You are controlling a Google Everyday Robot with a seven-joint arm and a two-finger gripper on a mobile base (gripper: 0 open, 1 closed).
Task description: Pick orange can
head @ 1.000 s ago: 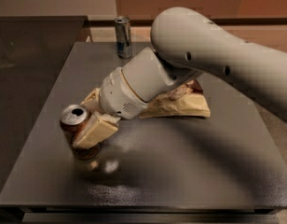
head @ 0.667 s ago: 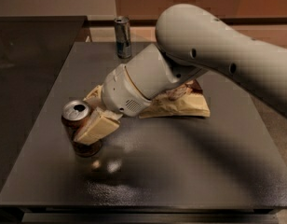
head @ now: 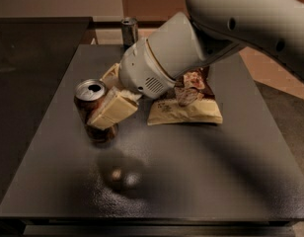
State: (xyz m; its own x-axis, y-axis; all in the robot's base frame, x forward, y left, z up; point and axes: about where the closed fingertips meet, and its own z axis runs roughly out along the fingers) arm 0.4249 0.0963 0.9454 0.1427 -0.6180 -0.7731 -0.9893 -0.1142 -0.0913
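The orange can has a dark orange-brown body and a silver top with the tab opening showing. It is at the left of the dark table, tilted and held a little above the surface. Its shadow lies on the table below and to the right of it. My gripper is shut on the can. One cream finger crosses the can's front and the other is behind it. The white arm reaches in from the upper right.
A slim blue-and-silver can stands at the table's far edge. A crumpled snack bag lies mid-table, partly under the arm. A dark counter adjoins at the left.
The gripper has risen and shifted a little right with the orange can in it. The can now hangs clear of the table, apart from its shadow.
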